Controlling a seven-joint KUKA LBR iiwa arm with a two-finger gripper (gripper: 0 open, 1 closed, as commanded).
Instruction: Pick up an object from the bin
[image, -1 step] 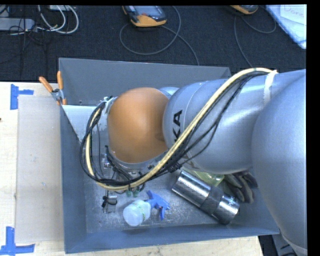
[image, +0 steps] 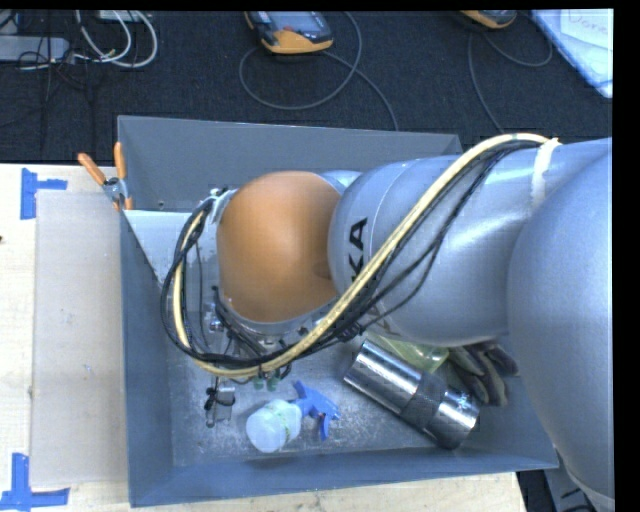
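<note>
The orange dome-shaped wrist cover (image: 275, 245) hangs over the left half of the grey metal bin (image: 150, 440). The state of the claw (image: 232, 382) cannot be told (cabling crosses it). Nearest, by the front wall, lies a white translucent plastic bottle with a blue trigger (image: 272, 425). A silver-and-black metal cylinder (image: 410, 392) lies to its right.

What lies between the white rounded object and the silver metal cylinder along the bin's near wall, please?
In the camera view, a small blue plastic piece lies between the white rounded object and the silver cylinder, close beside the white one.
</note>
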